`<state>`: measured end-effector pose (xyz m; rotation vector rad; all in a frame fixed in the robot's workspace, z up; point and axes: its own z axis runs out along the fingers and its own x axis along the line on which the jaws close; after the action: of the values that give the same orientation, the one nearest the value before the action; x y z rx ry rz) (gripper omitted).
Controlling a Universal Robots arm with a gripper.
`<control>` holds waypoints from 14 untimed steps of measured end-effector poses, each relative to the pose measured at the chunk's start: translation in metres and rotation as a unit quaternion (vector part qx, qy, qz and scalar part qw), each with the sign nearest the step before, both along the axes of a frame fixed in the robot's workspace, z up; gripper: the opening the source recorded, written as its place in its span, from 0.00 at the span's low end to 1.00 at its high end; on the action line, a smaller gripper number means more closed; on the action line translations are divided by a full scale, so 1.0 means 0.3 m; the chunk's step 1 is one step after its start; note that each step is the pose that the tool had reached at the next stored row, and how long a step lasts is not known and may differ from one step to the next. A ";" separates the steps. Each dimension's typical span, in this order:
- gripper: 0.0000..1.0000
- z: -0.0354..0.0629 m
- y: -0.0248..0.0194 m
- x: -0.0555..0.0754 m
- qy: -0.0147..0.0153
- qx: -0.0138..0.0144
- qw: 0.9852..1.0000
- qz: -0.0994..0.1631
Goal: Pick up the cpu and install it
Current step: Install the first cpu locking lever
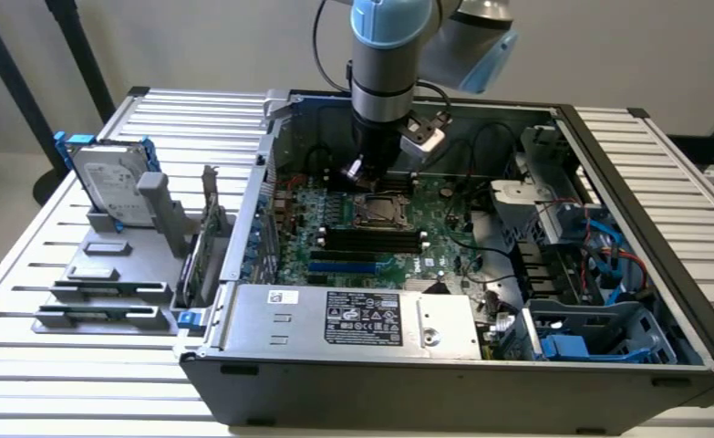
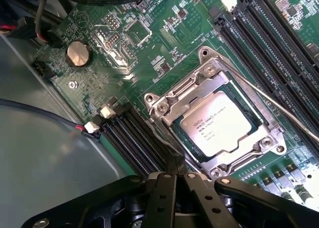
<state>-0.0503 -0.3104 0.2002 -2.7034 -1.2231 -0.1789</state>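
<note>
1. One arm works here, reaching down from above into the open case (image 1: 648, 228); its gripper (image 1: 359, 171) hangs low over the motherboard (image 1: 369, 237), near the case's back wall.

2. The cpu (image 2: 219, 123) already lies in its socket (image 2: 215, 119), flat, silver top up with printed lettering showing. The steel frame (image 2: 207, 86) surrounds it on all sides. By this look, the placing step seems done or nearly so.

3. In the exterior view the socket (image 1: 378, 208) sits just below the gripper in the picture, toward the front of the case. The gripper is close above the board but apart from the chip.

4. In the wrist view the dark gripper body (image 2: 179, 198) shows at the picture's edge, with the fingers (image 2: 175, 164) drawn close together into a narrow tip. They hold nothing that I can see, and the tip stands just beside the socket's corner, not over the chip's middle.

5. The cpu is square, so it has no long axis to speak of; its edges run parallel to the frame and skewed to the wrist picture's edges.

6. A thin metal lever (image 2: 279, 108) runs along one side of the socket, between it and the dark memory slots (image 2: 279, 44). More slots (image 2: 134, 143) lie on the opposite side.

7. Outside the case, on the exterior view's left, a hard drive (image 1: 111, 187) stands upright in a grey holder (image 1: 113, 274), well apart from the work.
</note>
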 end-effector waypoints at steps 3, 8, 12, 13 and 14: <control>0.11 0.001 0.000 0.000 0.000 0.000 1.000 0.000; 0.11 0.002 -0.004 0.000 0.000 0.000 1.000 0.000; 0.11 0.002 -0.009 0.000 0.000 0.000 1.000 0.001; 0.11 0.002 -0.010 0.000 0.000 0.000 1.000 0.001; 0.11 0.003 -0.011 0.000 0.000 0.000 1.000 0.001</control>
<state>-0.0503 -0.3136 0.2010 -2.7029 -1.2252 -0.1778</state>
